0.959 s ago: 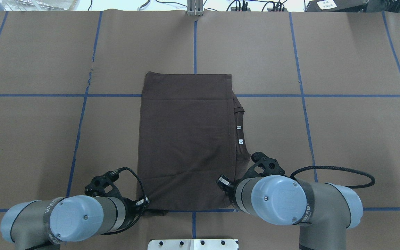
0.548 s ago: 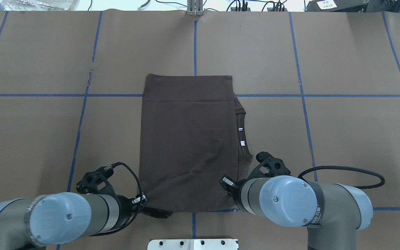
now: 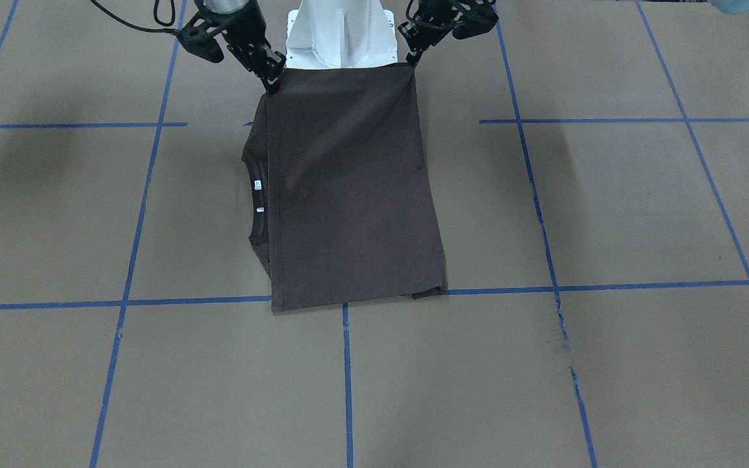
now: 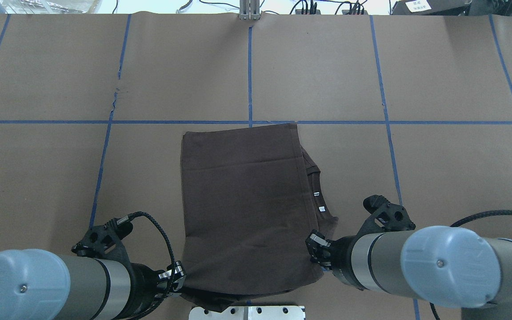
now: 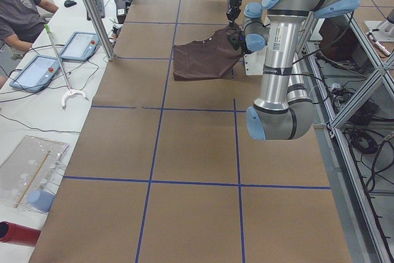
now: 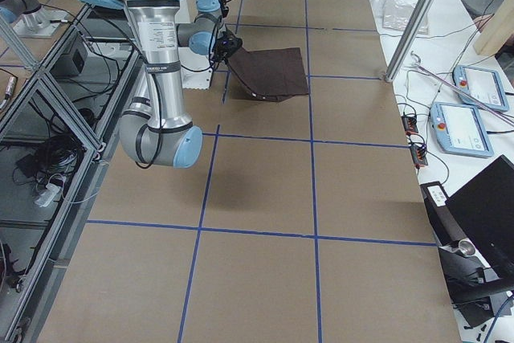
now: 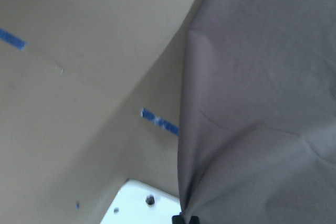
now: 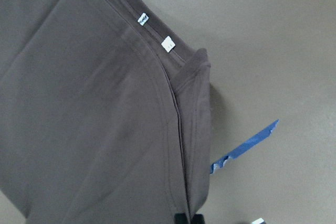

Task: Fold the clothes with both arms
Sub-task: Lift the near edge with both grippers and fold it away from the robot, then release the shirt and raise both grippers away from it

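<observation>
At the robot-side edge of the bench [image 4: 416, 66], the left gripper [image 4: 177, 276] is clamped on the near left corner of the one shirt [image 4: 242, 200]. The shirt runs lengthwise away toward the far edge. The right gripper [image 4: 318, 249] is clamped on its near right corner. Two grippers, neither nearer.

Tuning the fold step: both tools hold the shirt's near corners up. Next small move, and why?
Probably swing both corners forward across the table towards the far edge. The left tool and right tool each pinch a near corner of the T-shirt, lifted off the surface, while its far edge lies flat.
</observation>
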Controlling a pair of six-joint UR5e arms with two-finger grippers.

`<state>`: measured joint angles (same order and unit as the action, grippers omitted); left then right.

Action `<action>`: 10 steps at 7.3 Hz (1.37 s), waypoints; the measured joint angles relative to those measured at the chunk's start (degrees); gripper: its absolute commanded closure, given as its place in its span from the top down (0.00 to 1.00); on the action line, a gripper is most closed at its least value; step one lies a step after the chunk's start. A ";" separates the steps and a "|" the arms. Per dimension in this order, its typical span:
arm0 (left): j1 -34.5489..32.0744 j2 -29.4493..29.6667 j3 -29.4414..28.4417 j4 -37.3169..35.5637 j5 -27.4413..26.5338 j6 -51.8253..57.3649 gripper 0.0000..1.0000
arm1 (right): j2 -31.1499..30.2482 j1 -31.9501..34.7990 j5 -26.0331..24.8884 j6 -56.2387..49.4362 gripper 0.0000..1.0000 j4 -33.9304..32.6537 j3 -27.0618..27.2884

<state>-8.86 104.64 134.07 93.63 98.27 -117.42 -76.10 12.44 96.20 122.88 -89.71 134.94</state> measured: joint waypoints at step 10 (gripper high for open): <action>-25.47 17.08 -37.66 13.29 -3.33 29.13 0.99 | 25.94 28.06 17.15 -15.33 1.00 8.88 -42.63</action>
<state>-34.33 121.72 96.41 106.91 94.95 -88.29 -50.16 40.50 113.34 107.56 -80.83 92.31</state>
